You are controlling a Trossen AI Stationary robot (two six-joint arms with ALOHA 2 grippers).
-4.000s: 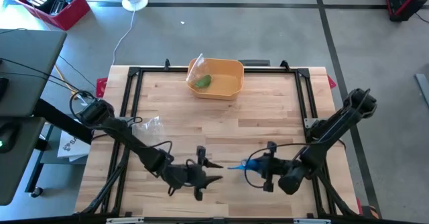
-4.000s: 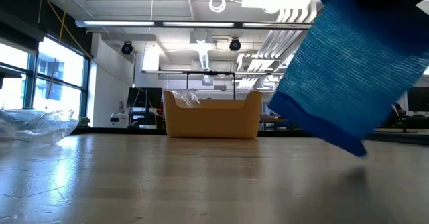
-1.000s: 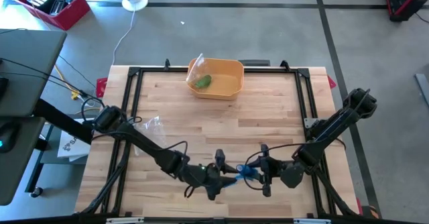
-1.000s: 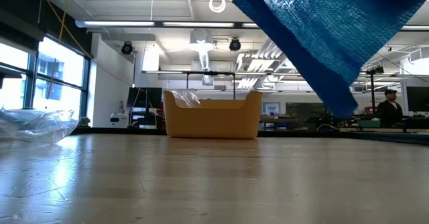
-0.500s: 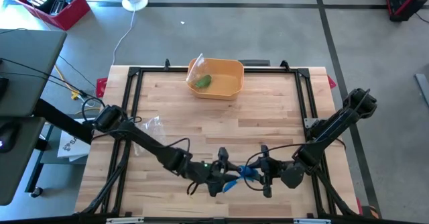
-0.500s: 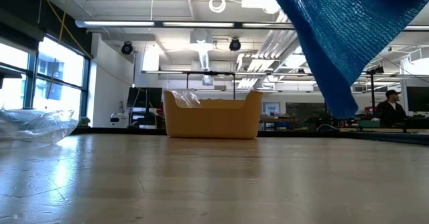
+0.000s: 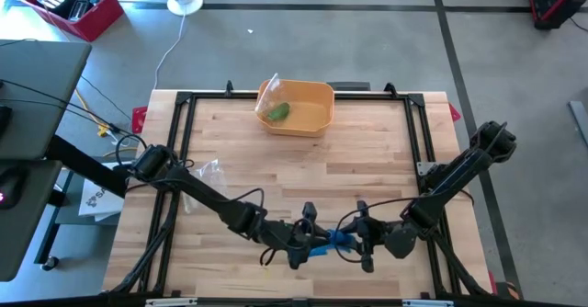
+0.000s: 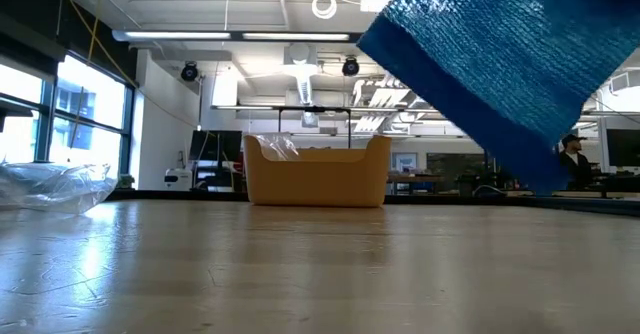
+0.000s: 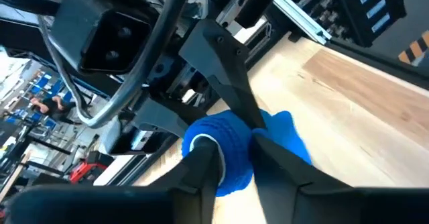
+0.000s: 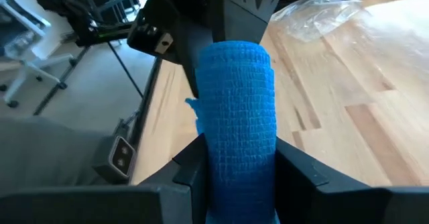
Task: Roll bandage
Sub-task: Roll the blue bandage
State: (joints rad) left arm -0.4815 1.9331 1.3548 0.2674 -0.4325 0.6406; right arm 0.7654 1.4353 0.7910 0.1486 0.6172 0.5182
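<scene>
I have the blue bandage [image 7: 333, 240] lifted off the table [image 7: 367, 160] near its front edge, so it can turn freely. The right gripper [image 10: 234, 163] clamps the roll [image 10: 238, 96] partway shut, as an anchor. The left gripper [image 9: 234, 160] pinches the other end, narrowly open, apparently to wind it.

Wooden table [image 7: 367, 151]: orange bin [image 7: 297, 108] at far edge, clear plastic bag [image 7: 206, 172] left.

Low view: blue woven elastic bandage [image 8: 500, 64] cut off by top and right edges, both grippers out of frame; green object in orange plastic bin [image 7: 296, 107] at upper centre of high view too small to identify; far-right person [image 8: 572, 154] partly hidden.
</scene>
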